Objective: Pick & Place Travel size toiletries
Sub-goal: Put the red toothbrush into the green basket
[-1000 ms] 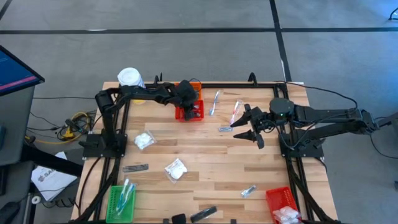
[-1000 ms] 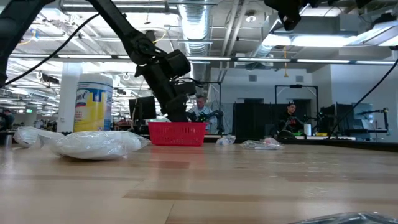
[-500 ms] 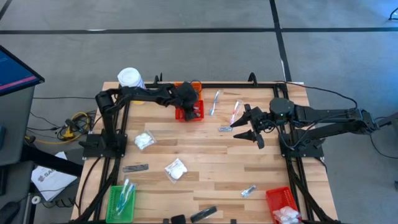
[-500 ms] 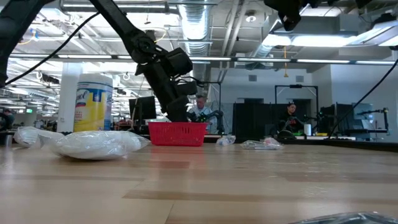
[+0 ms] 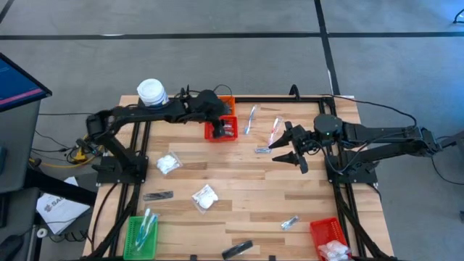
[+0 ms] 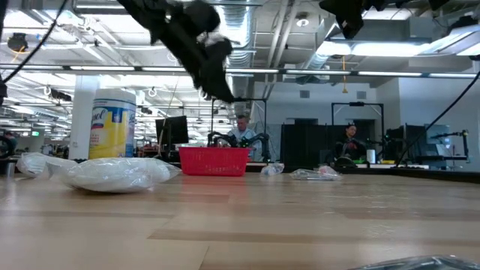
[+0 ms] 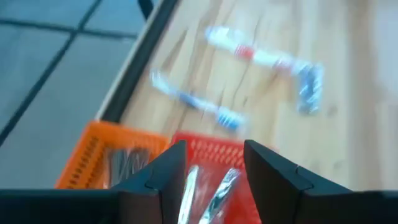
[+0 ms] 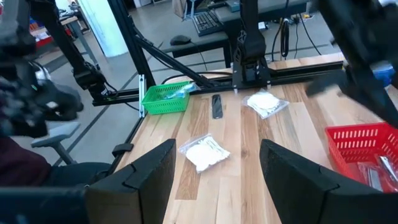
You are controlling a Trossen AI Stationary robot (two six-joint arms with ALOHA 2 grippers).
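My left gripper (image 5: 219, 114) (image 7: 214, 150) hangs open and empty above the far red basket (image 5: 221, 130) (image 7: 211, 152), in which silver foil sachets (image 7: 214, 193) lie. An orange basket (image 5: 226, 102) stands just behind it. My right gripper (image 5: 287, 149) (image 8: 216, 149) waits open above the table's right middle. Loose on the wood lie two clear-handled sticks (image 5: 251, 119) (image 5: 274, 131), a foil sachet (image 5: 262, 150), another sachet (image 5: 290, 222), white packets (image 5: 168, 163) (image 5: 204, 197) and dark tubes (image 5: 158, 195) (image 5: 237, 249).
A big white jar (image 5: 151, 91) stands at the far left corner. A green basket (image 5: 141, 233) with clear sticks sits near left; a second red basket (image 5: 330, 238) with white packets sits near right. Black frame rails line the table's sides. People sit in the room beyond.
My left gripper has risen out of the far red basket and drawn back a little toward the table's far left; its arm has swung out to the left. The right arm has kept still.
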